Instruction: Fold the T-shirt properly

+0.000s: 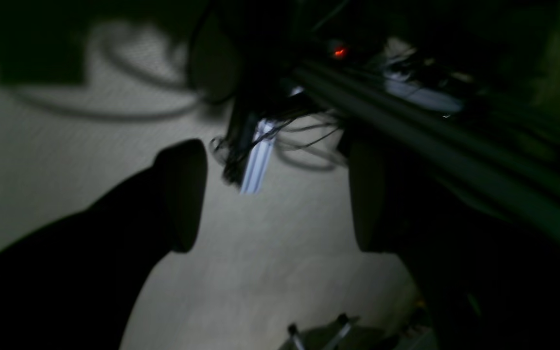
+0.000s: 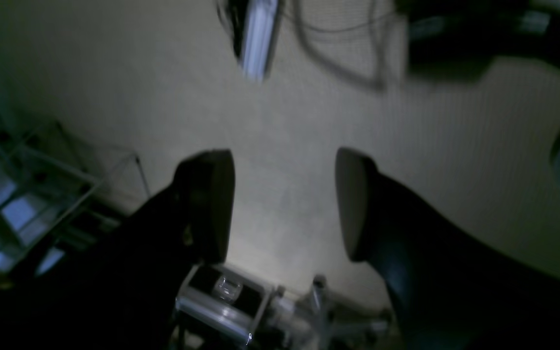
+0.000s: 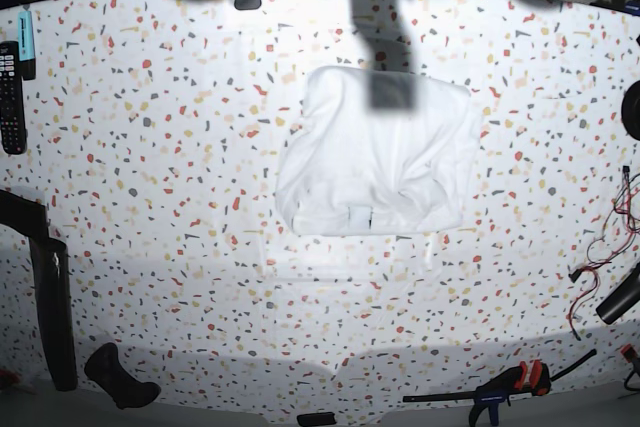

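White cloth lies near the middle of the speckled surface (image 3: 150,197) in the base view: the T-shirt (image 3: 378,152), folded into a rough rectangle with soft wrinkles across it and a small tab-like fold at its near edge. A dark shadow falls across its far edge. It rests flat and nothing touches it.

Neither hand is near the shirt. The left hand (image 1: 275,194) shows in its own wrist view with its two dark fingers (image 1: 183,194) spread wide apart and nothing between them; beyond the gap is only a pale, dim floor or wall with cables and a light metal rail, all blurred. The right hand (image 2: 285,201) is likewise spread, its fingers (image 2: 212,204) standing well apart and empty, looking at a similar pale background with a metal frame at the lower edge. Both wrist views are dark and smeared, so finer detail there cannot be told.

On the surface's left edge in the base view lie a black remote control (image 3: 10,97) and, just beside it, a slim turquoise-and-black item (image 3: 26,42). A dark arm segment (image 3: 50,307) stands at the lower left, with a black curved piece (image 3: 118,375) near it. At the lower right lies a clamp with an orange-and-blue handle (image 3: 510,385), and red and black wires (image 3: 600,237) trail in from the right edge.
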`<state>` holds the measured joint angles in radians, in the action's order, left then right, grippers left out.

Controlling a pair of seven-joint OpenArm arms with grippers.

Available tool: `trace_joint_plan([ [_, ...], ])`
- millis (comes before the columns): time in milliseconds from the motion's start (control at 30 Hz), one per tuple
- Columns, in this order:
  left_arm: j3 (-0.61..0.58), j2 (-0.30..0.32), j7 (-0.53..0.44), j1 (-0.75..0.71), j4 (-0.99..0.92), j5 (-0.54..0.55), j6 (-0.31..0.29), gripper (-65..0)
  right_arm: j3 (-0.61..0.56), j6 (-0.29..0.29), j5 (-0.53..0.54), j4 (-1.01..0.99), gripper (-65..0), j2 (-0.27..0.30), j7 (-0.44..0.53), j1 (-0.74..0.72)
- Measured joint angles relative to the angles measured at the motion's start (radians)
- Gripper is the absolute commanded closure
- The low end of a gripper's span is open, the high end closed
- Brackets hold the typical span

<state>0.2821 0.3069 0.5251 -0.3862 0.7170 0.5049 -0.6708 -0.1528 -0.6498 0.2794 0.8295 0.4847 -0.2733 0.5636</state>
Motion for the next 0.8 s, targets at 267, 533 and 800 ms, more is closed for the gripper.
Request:
trace_joint_plan([
  [267, 0.000, -0.122, -0.192, -0.006, -0.037, -0.277, 0.129, -43.6, -0.065, 0.091, -0.023, -0.332, -32.9, -0.094, 0.161, -0.184],
  [533, 0.000, -0.163, -0.229, -0.002, -0.042, -0.332, 0.130, -43.6, -0.065, 0.108, -0.123, -0.399, -32.9, -0.178, 0.092, -0.297],
  [800, 0.000, -0.172, -0.310, 0.000, -0.077, -0.419, 0.280, -43.6, -0.065, 0.175, -0.124, -0.404, -32.9, -0.230, 0.196, -0.305],
])
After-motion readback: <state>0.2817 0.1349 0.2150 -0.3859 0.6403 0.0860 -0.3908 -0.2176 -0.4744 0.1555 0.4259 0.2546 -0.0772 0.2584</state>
